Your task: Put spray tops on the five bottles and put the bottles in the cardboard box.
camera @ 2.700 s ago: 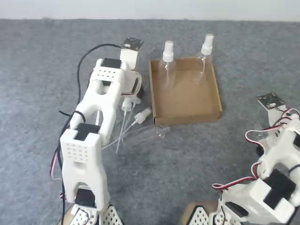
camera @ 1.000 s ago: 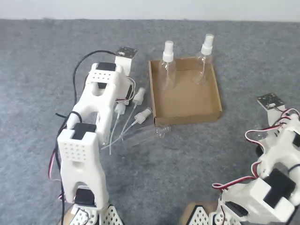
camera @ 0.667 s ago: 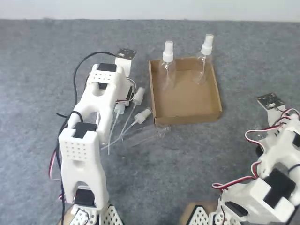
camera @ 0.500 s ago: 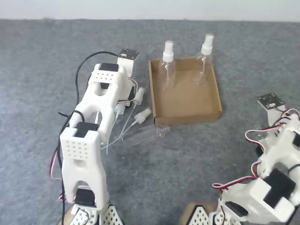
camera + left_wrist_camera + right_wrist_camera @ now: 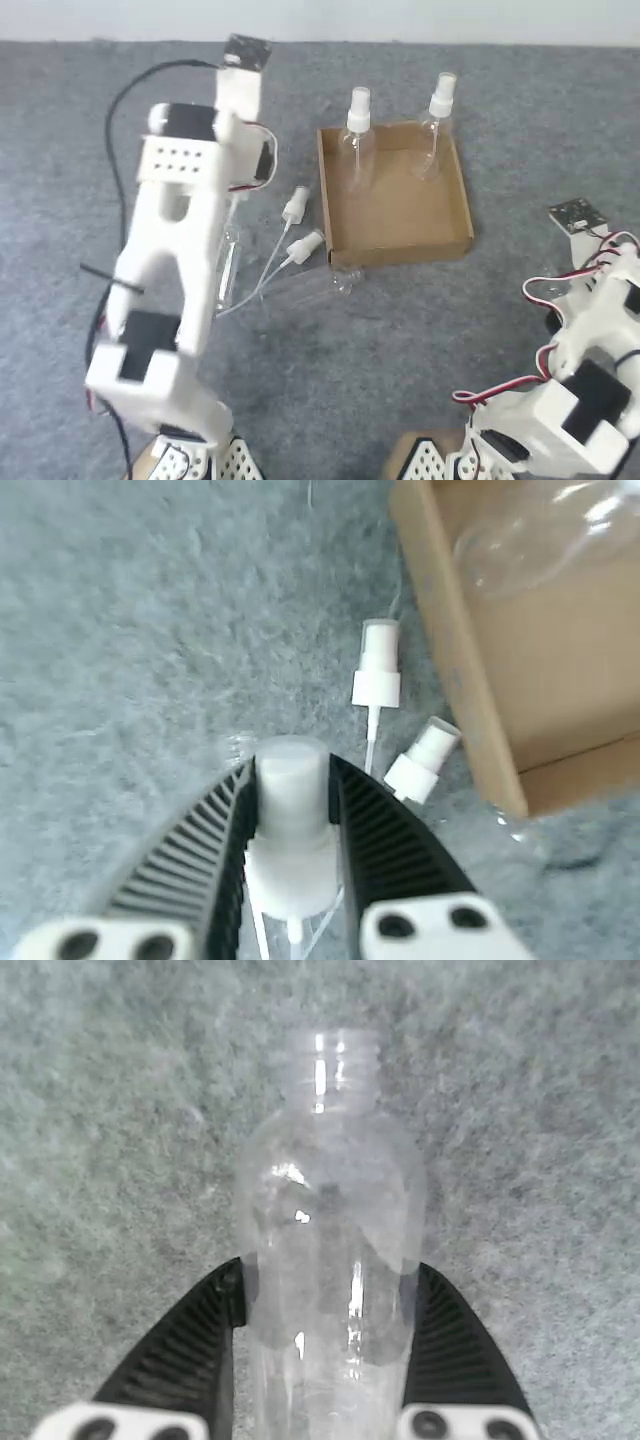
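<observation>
Left gripper point(image 5: 290, 768): now lifted clear of the table, pinching a spray top point(image 5: 290, 820). Right gripper point(image 5: 328, 1272): clamped on an uncapped bottle point(image 5: 330, 1180). Capping likely next.

A grey, felt-like table cover point(image 5: 420, 330) runs back to a pale wall point(image 5: 400, 20).

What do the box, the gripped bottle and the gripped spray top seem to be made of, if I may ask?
Box: matte brown cardboard, thin folded walls. Bottle: clear, glossy, probably plastic; the carpet shows through. Spray top: smooth opaque white, likely plastic.
</observation>
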